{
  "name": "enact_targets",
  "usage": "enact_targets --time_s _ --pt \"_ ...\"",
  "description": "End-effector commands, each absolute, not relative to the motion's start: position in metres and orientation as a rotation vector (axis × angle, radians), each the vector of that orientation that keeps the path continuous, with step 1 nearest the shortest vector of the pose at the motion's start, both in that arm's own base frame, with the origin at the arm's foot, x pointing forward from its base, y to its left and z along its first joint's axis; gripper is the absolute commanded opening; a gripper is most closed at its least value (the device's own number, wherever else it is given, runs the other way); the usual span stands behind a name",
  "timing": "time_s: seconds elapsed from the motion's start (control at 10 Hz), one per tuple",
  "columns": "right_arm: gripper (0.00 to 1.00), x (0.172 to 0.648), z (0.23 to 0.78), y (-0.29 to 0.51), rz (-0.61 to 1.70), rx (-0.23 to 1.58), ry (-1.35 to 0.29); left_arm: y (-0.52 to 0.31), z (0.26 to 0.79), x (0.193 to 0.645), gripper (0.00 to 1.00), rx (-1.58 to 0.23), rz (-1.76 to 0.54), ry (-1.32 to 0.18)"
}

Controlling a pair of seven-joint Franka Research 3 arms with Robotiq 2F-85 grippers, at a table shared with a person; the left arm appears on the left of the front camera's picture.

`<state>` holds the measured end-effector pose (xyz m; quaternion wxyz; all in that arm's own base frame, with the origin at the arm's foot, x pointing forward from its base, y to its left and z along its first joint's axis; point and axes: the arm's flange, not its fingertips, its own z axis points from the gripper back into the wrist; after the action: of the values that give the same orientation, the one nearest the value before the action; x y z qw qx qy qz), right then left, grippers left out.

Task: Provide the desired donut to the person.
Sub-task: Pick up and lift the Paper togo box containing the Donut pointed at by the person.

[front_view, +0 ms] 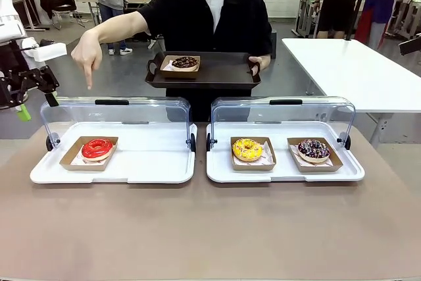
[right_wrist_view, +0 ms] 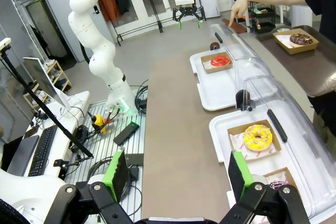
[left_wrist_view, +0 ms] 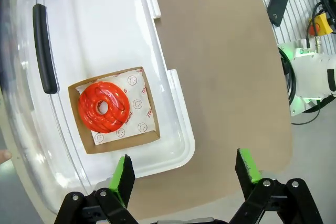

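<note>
Plainly, left pincer [left_wrist_view: 184, 161] gapes toward the red donut [left_wrist_view: 103, 107] on illegibly printed paper [left_wrist_view: 138, 109]; right pincer [right_wrist_view: 177, 160] likewise spread.

The paper liner [left_wrist_view: 134, 91] under the red donut [left_wrist_view: 103, 106] bears round smiley marks and red lettering too small to read.

The left arm [right_wrist_view: 100, 40] rises in a tall bend; its left gripper [left_wrist_view: 186, 174] hangs fingers-down by the left edge of the table [front_view: 210, 228], jaws wide apart. The right gripper [right_wrist_view: 177, 174] (likewise spread wide) sits high at the right end. The person [front_view: 191, 24] stretches one arm out, right hand [front_view: 87, 57] pointing a finger down.
</note>
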<state>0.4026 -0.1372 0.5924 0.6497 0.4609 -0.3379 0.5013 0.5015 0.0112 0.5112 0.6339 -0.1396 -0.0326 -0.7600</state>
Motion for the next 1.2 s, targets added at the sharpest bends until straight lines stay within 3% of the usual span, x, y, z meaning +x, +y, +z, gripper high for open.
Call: enact_targets --time_s 0.0,0.5,1.1 --pt "1.0 0.402 0.593 -0.137 1.145 1.054 -0.77 0.009 0.502 0.493 1.0 -0.297 -1.791 -0.081" --pt "1.0 0.402 0.593 -0.137 1.145 1.054 -0.77 -0.016 0.46 0.461 1.0 -0.009 -1.814 -0.047" --pt "1.0 0.402 0.593 -0.137 1.145 1.054 -0.77 -0.024 0.398 0.469 1.0 0.019 -1.78 -0.062"
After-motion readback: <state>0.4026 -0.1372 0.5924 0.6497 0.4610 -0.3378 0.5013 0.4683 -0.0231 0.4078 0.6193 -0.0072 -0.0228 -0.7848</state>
